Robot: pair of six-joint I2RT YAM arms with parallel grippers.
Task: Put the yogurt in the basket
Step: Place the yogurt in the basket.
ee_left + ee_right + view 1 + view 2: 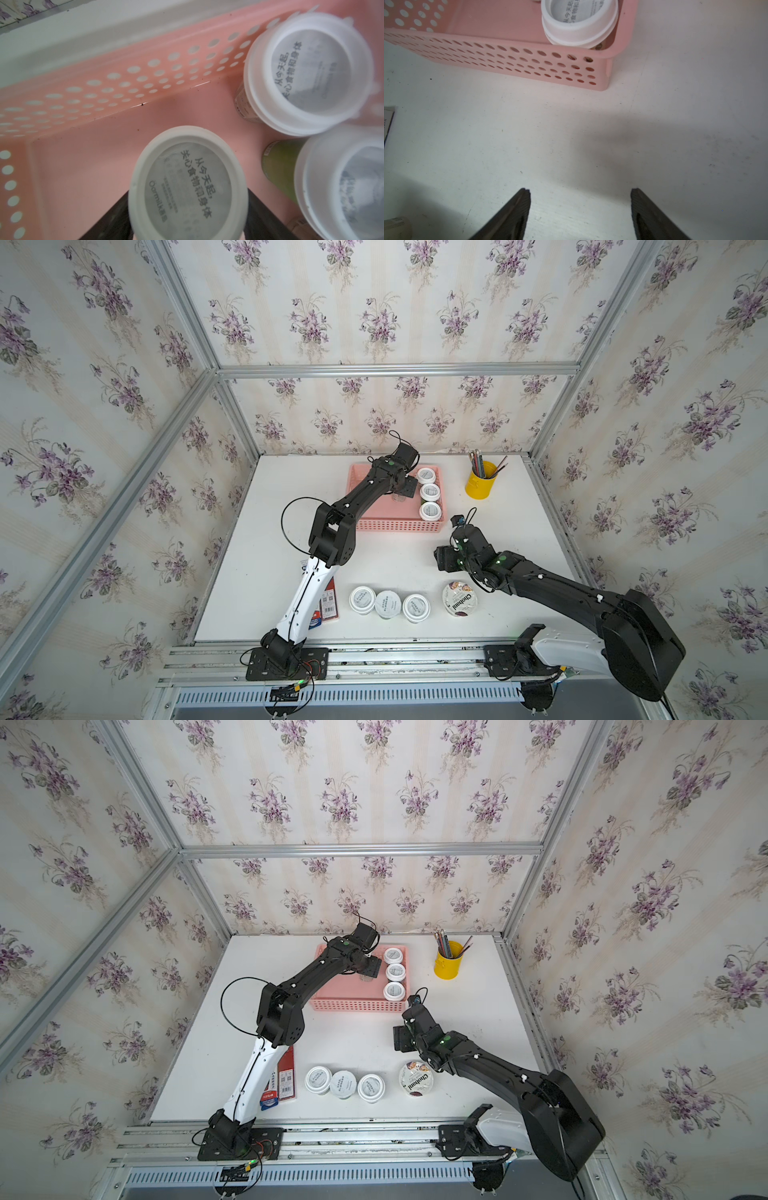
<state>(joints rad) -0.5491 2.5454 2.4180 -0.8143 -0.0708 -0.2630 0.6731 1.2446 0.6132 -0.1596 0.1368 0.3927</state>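
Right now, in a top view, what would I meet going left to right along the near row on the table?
Red packet (partly under the left arm) → white-lidded cup → second white-lidded cup → third white-lidded cup → Chobani cup.

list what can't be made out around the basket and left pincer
left pincer: its wrist covers it in both top views; in the left wrist view the lid of the cup between its fingers hides contact, so gripped or released is unclear
red packet: partly beneath the left arm in both top views, print too small
green-sided cup: cut off by the left wrist view's edge, print blurred
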